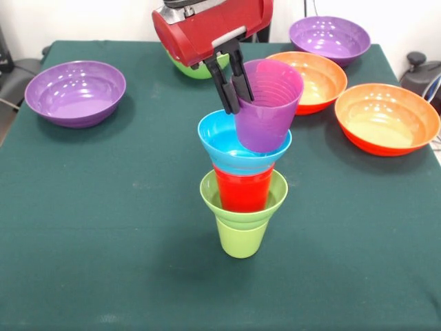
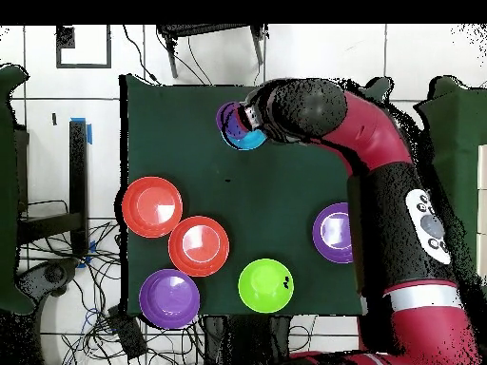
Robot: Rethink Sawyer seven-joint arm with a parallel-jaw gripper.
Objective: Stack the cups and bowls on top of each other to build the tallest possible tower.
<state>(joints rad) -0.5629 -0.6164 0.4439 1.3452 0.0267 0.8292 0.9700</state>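
Observation:
The tower stands mid-table in the front view: lime-green cup (image 1: 242,234), small lime-green bowl (image 1: 209,194), red cup (image 1: 242,189), small blue bowl (image 1: 219,138) on top. My gripper (image 1: 231,84) is shut on the rim of the translucent purple cup (image 1: 267,103), which tilts and sits partly inside the blue bowl. In the overhead view the purple cup (image 2: 230,121) and blue bowl (image 2: 249,141) show beside the arm's wrist (image 2: 285,109); the gripper itself is hidden there.
Two wide orange bowls (image 1: 315,79) (image 1: 387,117) and a wide purple bowl (image 1: 329,38) lie right of the tower. Another purple bowl (image 1: 76,92) lies at the left. A medium lime-green bowl (image 1: 196,69) sits behind the gripper.

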